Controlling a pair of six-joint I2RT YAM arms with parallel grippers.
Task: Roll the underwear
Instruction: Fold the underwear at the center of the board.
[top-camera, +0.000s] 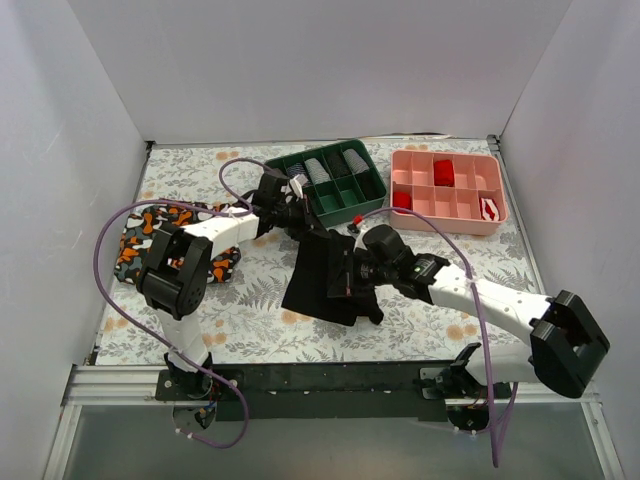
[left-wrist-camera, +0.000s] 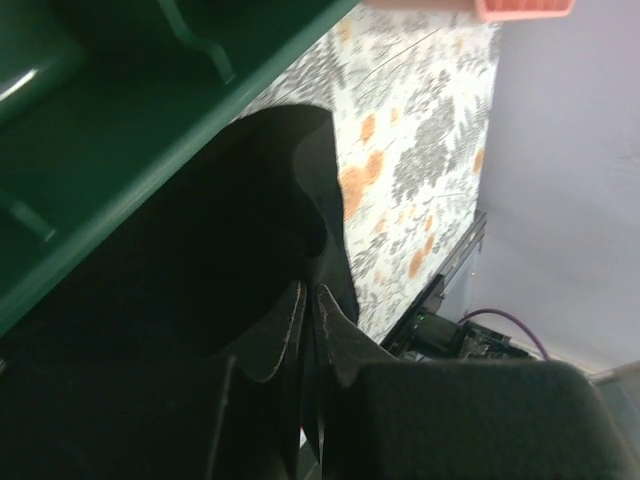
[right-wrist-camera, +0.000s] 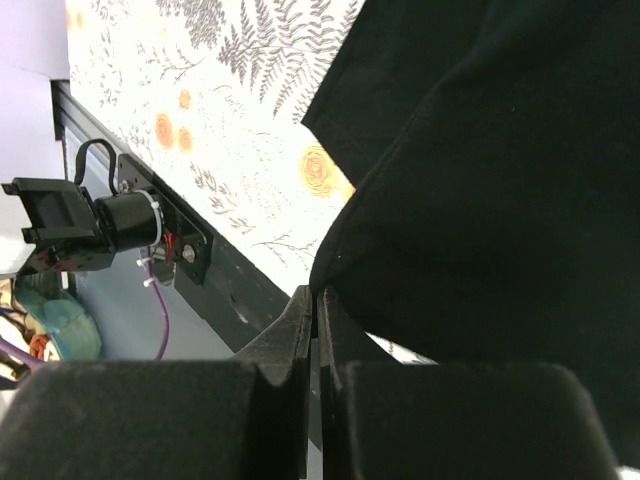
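The black underwear (top-camera: 322, 280) lies partly lifted in the middle of the table, between the two arms. My left gripper (top-camera: 297, 222) is shut on its far edge, beside the green tray; the left wrist view shows the dark fabric (left-wrist-camera: 270, 240) pinched between the fingertips (left-wrist-camera: 309, 297). My right gripper (top-camera: 348, 276) is shut on the near right edge; in the right wrist view the black cloth (right-wrist-camera: 490, 170) hangs from the closed fingertips (right-wrist-camera: 316, 296) above the table.
A camouflage-patterned underwear (top-camera: 140, 238) lies at the left under my left arm. A green compartment tray (top-camera: 372, 187) with rolled items stands at the back centre, a pink tray (top-camera: 496, 205) with red items at the back right. White walls enclose the table.
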